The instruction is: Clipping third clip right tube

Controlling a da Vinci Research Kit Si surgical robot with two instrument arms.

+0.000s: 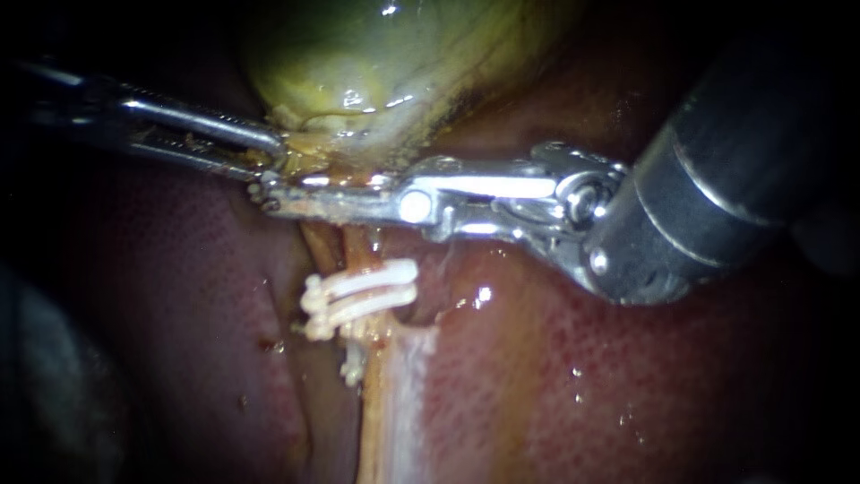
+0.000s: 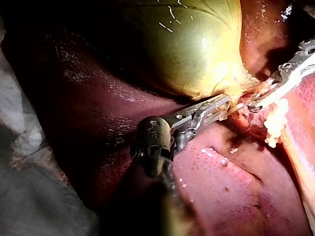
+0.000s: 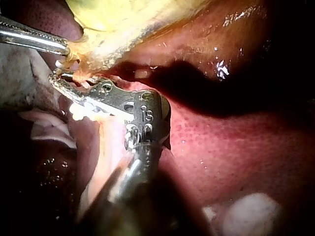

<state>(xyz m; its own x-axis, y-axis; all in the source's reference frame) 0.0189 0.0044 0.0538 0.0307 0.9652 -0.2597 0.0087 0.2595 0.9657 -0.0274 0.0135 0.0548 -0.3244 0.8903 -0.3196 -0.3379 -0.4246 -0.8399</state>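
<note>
**Endoscope view: tube stretched, right instrument across it beside the clips**

Left instrument [image 1: 269,151] has its jaws narrow and closed on the neck of the gallbladder [image 1: 358,54], well apart from the clips [image 1: 363,298]. Prob. reason: it pulls the neck away from the clips, so that the tube [image 1: 356,249] is stretched & lifted off the liver [image 1: 627,385].

Right instrument [image 1: 278,194] lies crosswise over the tube, just beside the clips, btw. them and the gallbladder. I judge this is the place meant for the new clip: close to the two white ones w/o touching them. The tube runs from the gallbladder neck, under the right instrument, through the clips and on over the liver.

Hard to see:
- The tube is covered where the right instrument crosses it. So I cannot tell if that tip is pressed closed on the tube or only lies around it. No new clip can be made out there.
- In both wrist views the same spot is crowded w/ metal, wet glare & white bits.
- Above the clips there seem to be two strands side by side. Which one is the right tube, I cannot tell.
</note>
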